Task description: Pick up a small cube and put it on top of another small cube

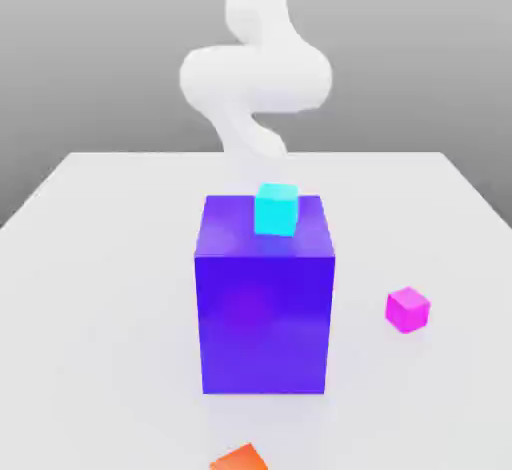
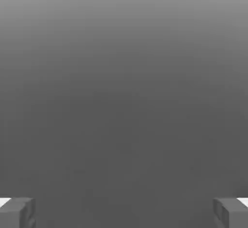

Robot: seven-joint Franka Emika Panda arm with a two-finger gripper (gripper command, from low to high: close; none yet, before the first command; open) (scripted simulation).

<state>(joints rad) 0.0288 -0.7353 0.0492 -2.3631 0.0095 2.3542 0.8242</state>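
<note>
Table [image 1: 90,258] in exterior view: white, w/ big purple-blue block [image 1: 264,303] standing mid-table. Cyan cube [image 1: 276,209] sits on block's top, near its middle. Magenta-pink cube [image 1: 408,309], the pick target, rests on table toward the exterior view's right of block, apart from it, not touching anything. Orange cube [image 1: 240,458] lies at the near edge, cut off by frame. White Panda arm [image 1: 255,78] rises behind block, curled up high, well away from all cubes.

Hand view: two grey fingertips [image 2: 17,213] at the lower corners, spread wide w/ a big gap between them. Nothing between them, nothing touched, so gripper [image 2: 124,215] holds nothing. Beyond is plain grey gradient, no cube in sight.

Judgement: task barely begun, pick not yet made. Risks: arm must come around or over the tall block to reach pink cube; a low path could clip block or knock cyan cube off. Pink cube is tiny, so off-centre closing may push it away instead of pinching it. Placement target likely cyan cube up top; small footprint means poor alignment could topple the stack.
</note>
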